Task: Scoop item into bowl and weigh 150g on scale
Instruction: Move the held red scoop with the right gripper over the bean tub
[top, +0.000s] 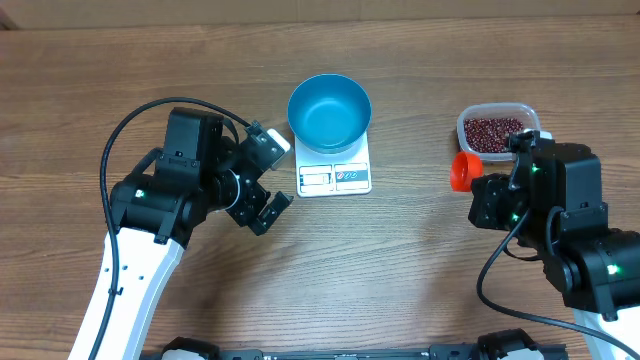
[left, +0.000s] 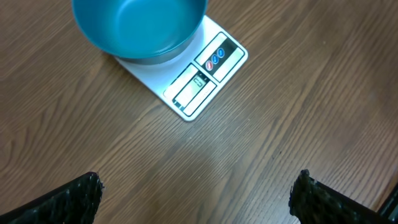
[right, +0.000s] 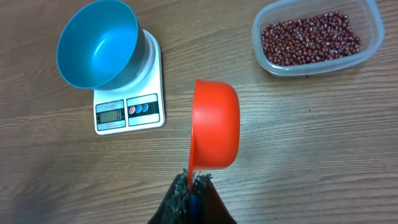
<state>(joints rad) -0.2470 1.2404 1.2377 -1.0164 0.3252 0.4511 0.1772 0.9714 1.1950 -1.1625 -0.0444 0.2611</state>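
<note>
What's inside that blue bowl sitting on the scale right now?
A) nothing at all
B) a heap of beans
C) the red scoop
A: the blue bowl on the white scale shows only its bare inside, and the beans lie in the clear tub.

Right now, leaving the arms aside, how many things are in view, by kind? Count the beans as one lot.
bowl: 1
scale: 1
scoop: 1
tub: 1
beans, one lot: 1
Total: 5
</note>
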